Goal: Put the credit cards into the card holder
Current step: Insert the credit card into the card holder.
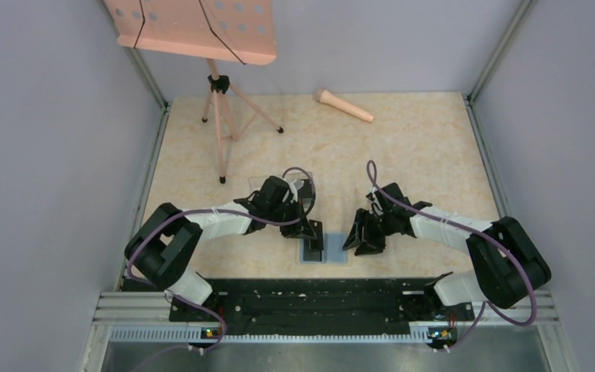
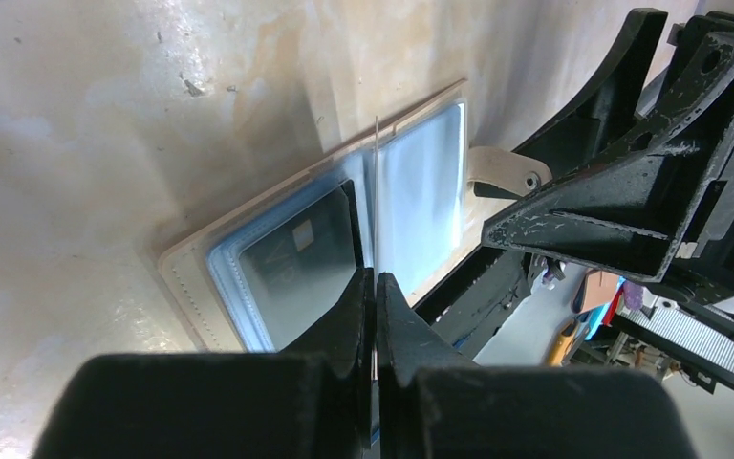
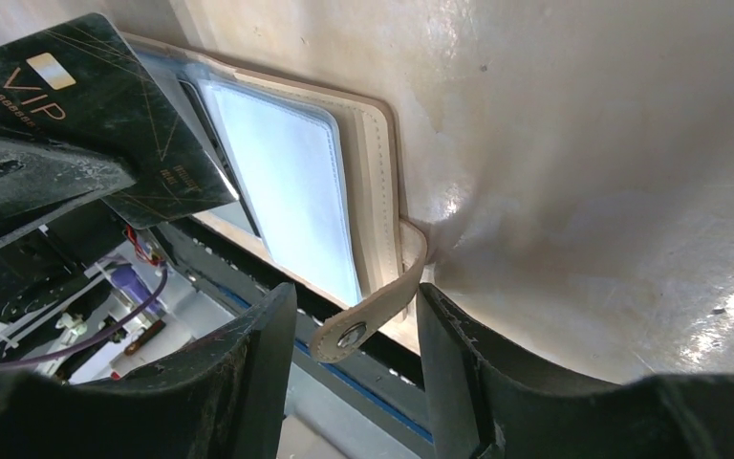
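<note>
The card holder (image 1: 333,256) lies open at the table's near edge, beige outside and light blue inside (image 3: 296,191). My left gripper (image 2: 375,277) is shut on a black VIP credit card (image 3: 86,105), which stands on edge over the holder's middle fold (image 2: 377,191). A dark VIP face shows at the holder's left pocket (image 2: 296,253); whether it is a card or a reflection I cannot tell. My right gripper (image 3: 356,292) is open, with the holder's snap strap (image 3: 368,316) curling up between its fingers. From above, both grippers (image 1: 315,232) (image 1: 362,239) flank the holder.
A pink music stand (image 1: 194,27) on a tripod (image 1: 221,124) is at the back left. A pink microphone (image 1: 344,105) lies at the back. The black mounting rail (image 1: 310,298) runs just below the table's near edge, right under the holder.
</note>
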`<state>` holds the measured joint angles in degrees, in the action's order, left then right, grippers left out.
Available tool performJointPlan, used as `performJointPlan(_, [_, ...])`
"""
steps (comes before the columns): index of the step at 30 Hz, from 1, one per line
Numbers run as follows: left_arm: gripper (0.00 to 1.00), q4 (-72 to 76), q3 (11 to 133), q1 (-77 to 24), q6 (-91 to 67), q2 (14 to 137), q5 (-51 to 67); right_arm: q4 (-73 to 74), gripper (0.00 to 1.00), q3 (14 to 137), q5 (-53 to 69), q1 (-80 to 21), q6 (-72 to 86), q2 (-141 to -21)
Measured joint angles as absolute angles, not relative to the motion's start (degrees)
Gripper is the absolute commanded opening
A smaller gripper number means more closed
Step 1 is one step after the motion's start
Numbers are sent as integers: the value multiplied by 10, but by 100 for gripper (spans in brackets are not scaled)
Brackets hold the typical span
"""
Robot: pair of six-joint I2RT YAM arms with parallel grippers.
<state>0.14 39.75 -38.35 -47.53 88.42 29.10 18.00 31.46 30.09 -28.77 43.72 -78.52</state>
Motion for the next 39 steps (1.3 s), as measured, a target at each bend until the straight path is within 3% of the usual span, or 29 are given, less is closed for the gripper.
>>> performJointPlan(29, [0, 48, 399, -404, -512, 923, 293, 171, 49, 315, 309, -288, 437, -789])
performJointPlan(39, [0, 70, 348, -424, -575, 895, 289, 169, 49, 315, 310, -288, 437, -790])
